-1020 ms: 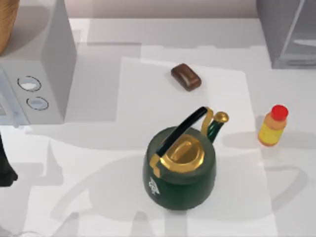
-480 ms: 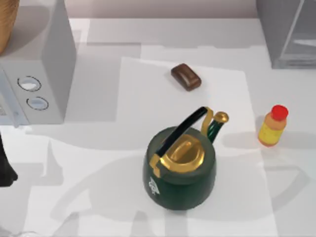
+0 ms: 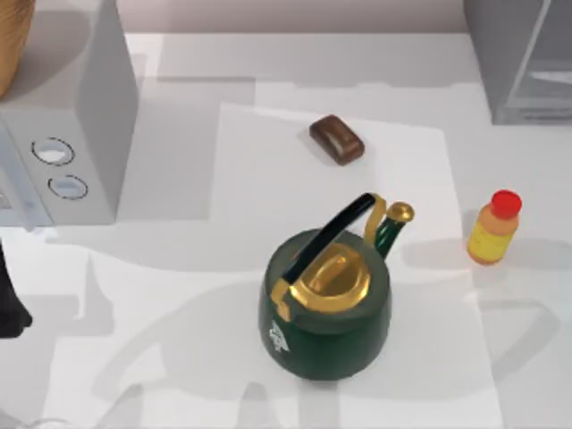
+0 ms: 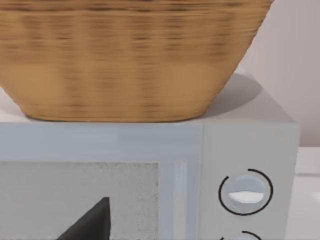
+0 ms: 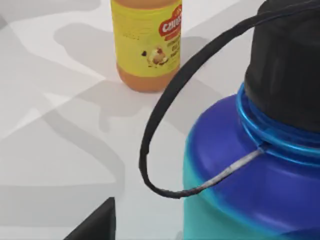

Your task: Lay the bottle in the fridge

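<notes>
Top view: the bottle (image 3: 494, 230), orange-yellow with a red cap, stands upright on the white surface (image 3: 179, 340) at its right side, free of any grasp. The fridge (image 3: 523, 58), a dark-grey cabinet with a glassy panel, occupies the far right corner, well apart from the bottle, with open surface between the two. A green kettle (image 3: 326, 295) with gold lid and black handle sits near the centre, its spout turned toward the bottle but not touching it. A brown rounded block (image 3: 337, 138) lies beyond the kettle. A light-grey microwave (image 3: 67, 134) with two round dials stands at the left, carrying a woven basket (image 3: 11, 36).

Left wrist view: the camera faces the microwave door (image 4: 80, 200) and the basket (image 4: 130, 60) on top of it; the left arm (image 3: 11, 304) appears parked at the left edge of the surface, and whether its fingers are wide or narrow cannot be told.

Right wrist view: the bottle (image 5: 147, 42) stands ahead, its label facing the camera, beyond a blue jug (image 5: 250, 170) with a black cap and looped strap. The state of the right fingers cannot be told.

Judgement: the task is at its outset; since the bottle is upright, it would need grasping and tipping to lie flat inside the fridge.
</notes>
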Available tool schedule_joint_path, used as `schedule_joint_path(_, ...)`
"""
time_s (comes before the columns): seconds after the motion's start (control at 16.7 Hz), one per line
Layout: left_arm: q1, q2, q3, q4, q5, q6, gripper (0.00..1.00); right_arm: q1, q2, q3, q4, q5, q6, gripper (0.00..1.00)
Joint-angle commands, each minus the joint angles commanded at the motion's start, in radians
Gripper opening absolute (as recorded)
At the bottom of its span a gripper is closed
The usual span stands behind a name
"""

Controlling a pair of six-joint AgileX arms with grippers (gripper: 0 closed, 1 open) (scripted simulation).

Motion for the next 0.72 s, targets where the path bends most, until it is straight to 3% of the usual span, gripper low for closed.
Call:
schedule_joint_path(0.54, 0.000, 0.000, 0.000, 0.000, 0.000, 0.000, 1.00, 0.023, 0.011, -0.031, 0.091, 0.009, 0.054, 1.00)
schedule_joint_path(0.72, 0.000, 0.000, 0.000, 0.000, 0.000, 0.000, 1.00, 0.023, 0.011, -0.031, 0.091, 0.009, 0.054, 0.78)
